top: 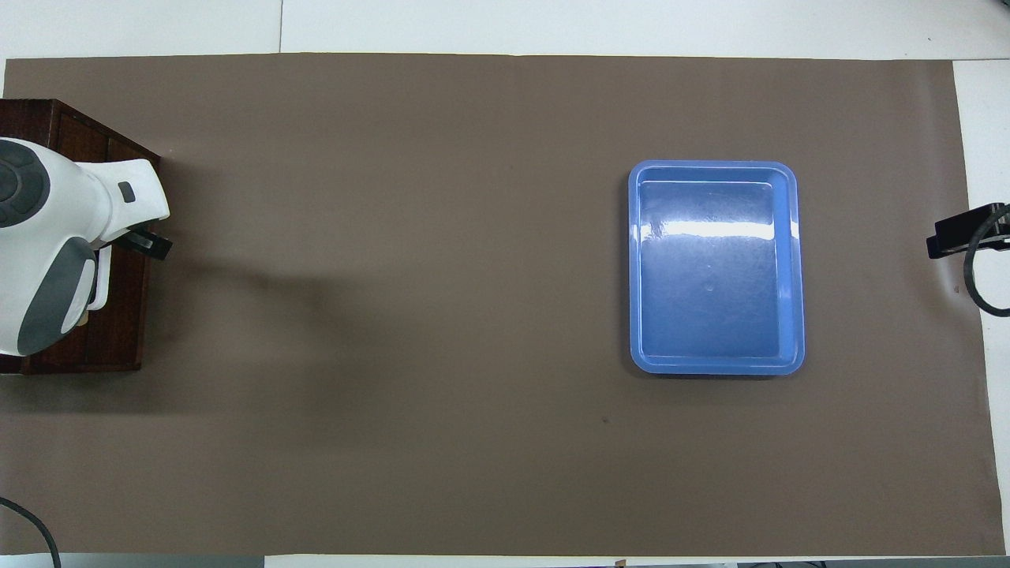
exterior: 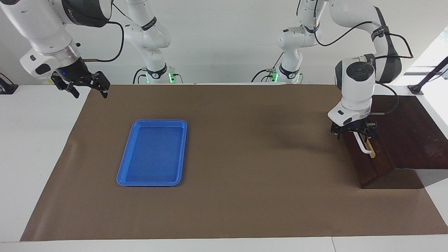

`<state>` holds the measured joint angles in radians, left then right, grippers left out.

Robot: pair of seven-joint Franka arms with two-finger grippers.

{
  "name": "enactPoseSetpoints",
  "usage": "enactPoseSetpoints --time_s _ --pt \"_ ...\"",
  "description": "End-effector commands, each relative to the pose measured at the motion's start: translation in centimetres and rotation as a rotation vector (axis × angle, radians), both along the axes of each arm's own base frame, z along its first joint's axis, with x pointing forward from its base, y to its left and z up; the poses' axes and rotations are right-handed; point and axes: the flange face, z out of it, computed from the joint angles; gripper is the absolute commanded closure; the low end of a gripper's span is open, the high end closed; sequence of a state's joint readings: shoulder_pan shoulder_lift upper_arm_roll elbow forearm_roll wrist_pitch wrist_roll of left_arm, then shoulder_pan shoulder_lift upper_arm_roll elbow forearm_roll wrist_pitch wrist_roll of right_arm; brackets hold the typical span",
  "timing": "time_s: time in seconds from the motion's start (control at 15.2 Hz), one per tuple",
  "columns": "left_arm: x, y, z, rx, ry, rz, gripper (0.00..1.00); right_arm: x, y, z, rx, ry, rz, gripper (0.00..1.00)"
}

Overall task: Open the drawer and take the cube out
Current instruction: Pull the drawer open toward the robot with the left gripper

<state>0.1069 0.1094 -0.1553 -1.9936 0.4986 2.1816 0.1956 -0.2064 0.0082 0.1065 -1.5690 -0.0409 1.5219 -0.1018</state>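
Facing view: left gripper (exterior: 354,131) is sitting wide open, straddling the drawer (exterior: 367,162) handle (exterior: 363,144) w/o clamping. Right gripper (exterior: 81,85) is waiting, open too. Cube's nowhere visible, prob inside.

Overhead view: arm's hiding the handle (top: 101,285), so if it's pulling unclamped, fingers'll prob slip off.

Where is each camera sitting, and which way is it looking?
Facing view: high across the table, looking toward the robots; both arms show, cut off at the top, left pincer open at the drawer handle, right pincer open, waiting over the table's edge.
Overhead view: high above the robots' end, looking steeply down; only the left arm's wrist and a bit of the right pincer show.
Both share the blue tray, the drawer and the brown mat, half a turn apart.
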Motion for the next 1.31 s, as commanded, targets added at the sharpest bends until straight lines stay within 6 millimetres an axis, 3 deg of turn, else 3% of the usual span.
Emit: enactPoseSetpoints --time_s 0.0,0.13,0.26,0.33,0.46,0.59,0.66,0.85,1.05,1.18,1.25 --pt "-1.9 0.7 -2.7 -0.001 -0.005 0.007 0.00 -0.3 -0.1 0.0 0.002 -0.005 -0.017 0.00" --pt "-2.5 0.7 -3.5 -0.006 -0.004 0.015 0.00 -0.4 0.2 0.0 0.002 -0.001 -0.011 0.00" --pt "-2.4 -0.6 -3.8 -0.019 -0.024 0.025 0.00 -0.4 0.4 0.1 0.002 -0.002 -0.008 0.00" --pt "-2.2 -2.6 -3.7 -0.039 -0.060 0.079 0.00 -0.3 0.5 0.0 0.002 -0.005 -0.006 0.00" --pt "-3.0 -10.7 -3.1 -0.098 -0.125 0.149 0.00 -0.3 0.3 0.1 0.001 -0.008 -0.009 0.00" --pt "-4.3 -15.6 -2.8 -0.163 -0.113 0.210 0.00 -0.3 0.3 0.0 0.001 -0.007 -0.009 0.00" --pt "-4.8 -16.9 -2.9 -0.174 -0.107 0.210 0.00 -0.3 0.1 0.0 0.002 -0.005 -0.012 0.00" --pt "-5.4 -18.4 -2.8 -0.180 -0.113 0.229 0.00 -0.4 -0.1 0.0 0.002 -0.002 -0.016 0.00" --pt "-5.0 -17.8 -2.2 -0.168 -0.108 0.247 0.00 -0.4 0.0 0.0 0.002 -0.001 -0.013 0.00" --pt "-3.1 -17.7 0.1 -0.159 -0.088 0.304 0.00 -0.4 0.0 0.0 0.002 -0.002 -0.014 0.00" --pt "-1.6 -17.7 2.6 -0.178 -0.072 0.353 0.00 -0.4 0.0 0.0 0.002 -0.002 -0.013 0.00"
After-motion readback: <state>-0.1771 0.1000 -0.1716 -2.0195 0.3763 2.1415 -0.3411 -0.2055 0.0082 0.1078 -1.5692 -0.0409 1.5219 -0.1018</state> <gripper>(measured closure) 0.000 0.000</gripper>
